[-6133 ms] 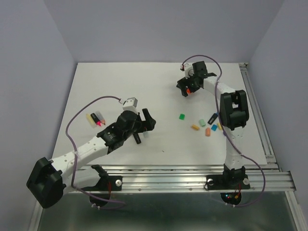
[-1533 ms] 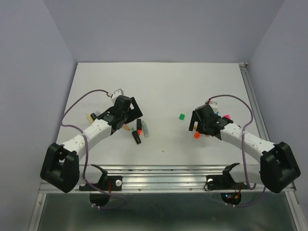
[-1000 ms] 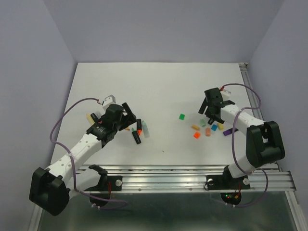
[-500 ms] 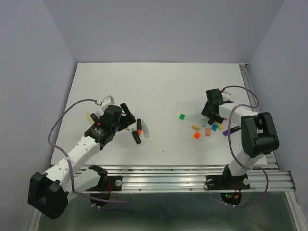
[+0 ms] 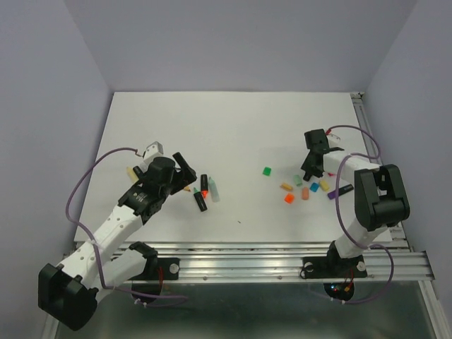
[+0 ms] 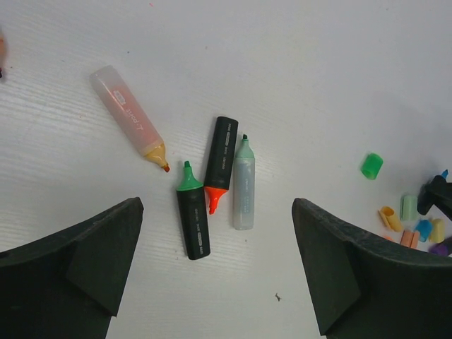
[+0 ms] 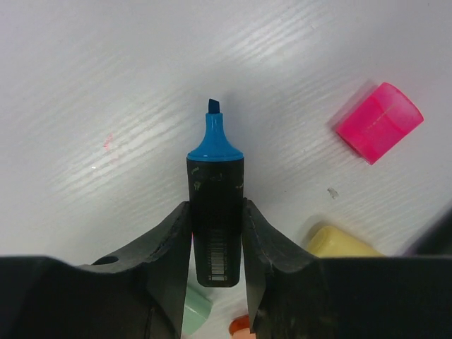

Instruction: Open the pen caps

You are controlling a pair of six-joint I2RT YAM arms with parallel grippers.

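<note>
My right gripper (image 7: 215, 212) is shut on the black barrel of an uncapped blue-tipped highlighter (image 7: 215, 176), its tip pointing away from the wrist. Loose pen caps lie around it: a pink one (image 7: 379, 121), a yellow one (image 7: 339, 244) and a mint one (image 7: 196, 311). In the top view this gripper (image 5: 308, 171) sits over the scatter of caps, with a green cap (image 5: 266, 171) and an orange cap (image 5: 289, 198) nearby. My left gripper (image 6: 215, 208) hangs wide open above several uncapped highlighters: green-tipped black (image 6: 192, 222), orange-tipped black (image 6: 220, 155), pastel green (image 6: 244, 187) and pastel orange (image 6: 126, 111).
A purple-ended marker (image 5: 341, 191) lies right of the cap scatter. Two more small items (image 5: 133, 171) lie left of the left arm. The metal rail (image 5: 282, 251) runs along the near edge, and a rail (image 5: 374, 155) lines the table's right side.
The right gripper has closed on the blue-tipped highlighter among the caps. The left arm has drawn back slightly toward the left, still open.
</note>
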